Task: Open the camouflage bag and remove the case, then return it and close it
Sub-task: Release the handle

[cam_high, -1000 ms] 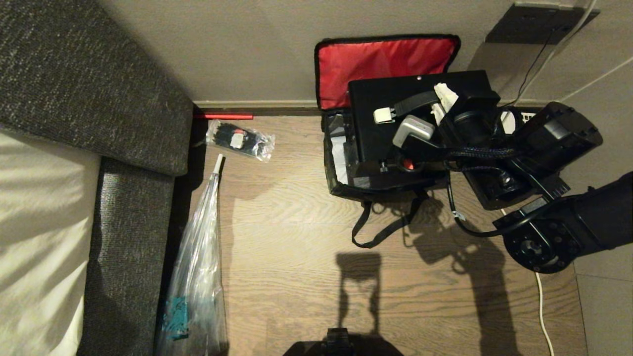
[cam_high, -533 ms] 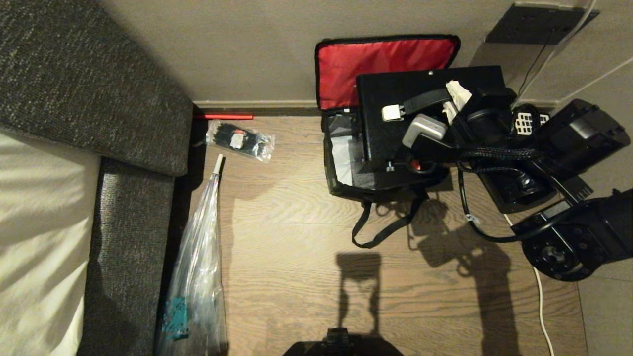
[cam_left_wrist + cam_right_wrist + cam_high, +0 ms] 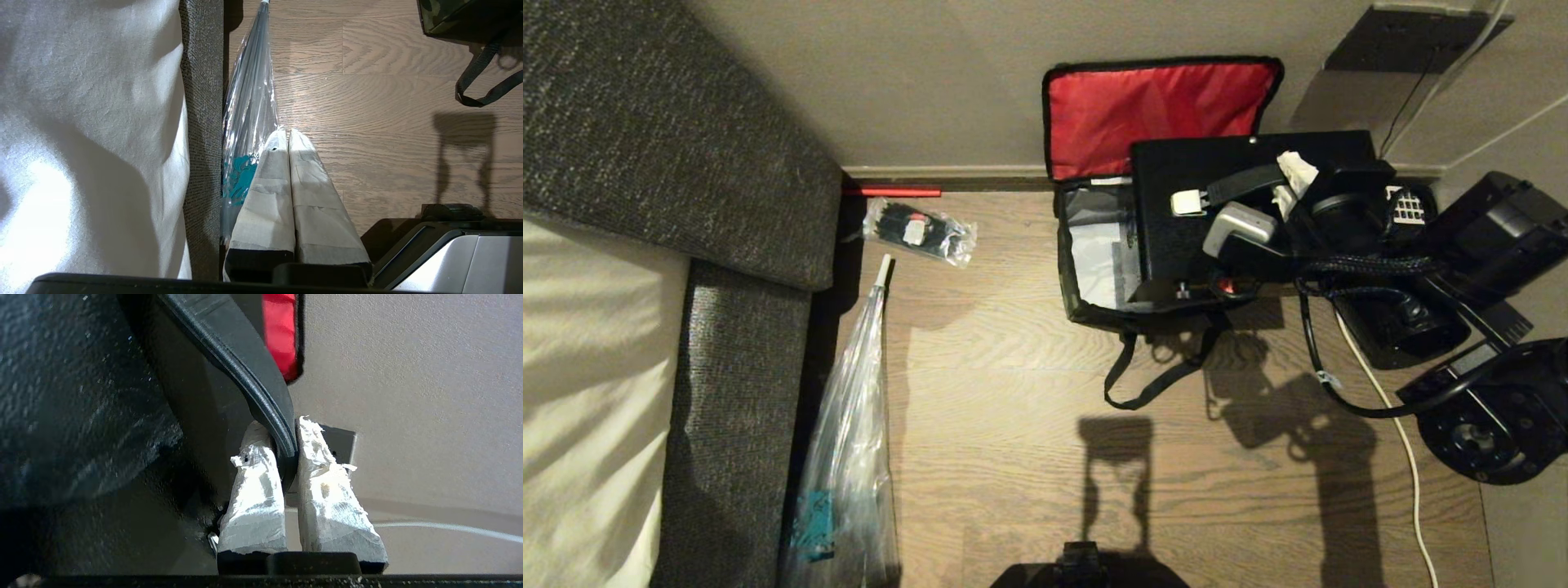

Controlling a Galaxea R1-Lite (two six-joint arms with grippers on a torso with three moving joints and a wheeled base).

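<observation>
Removal step in hand: right gripper (image 3: 282, 457), clamped on the case (image 3: 1176, 212) handle, must clear the camouflage bag (image 3: 1094, 314) rightward.

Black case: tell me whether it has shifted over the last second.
Yes. The case, held by the right gripper, has moved toward the robot's right, off the camouflage bag, whose red lid stays put while more grey interior shows.
</observation>
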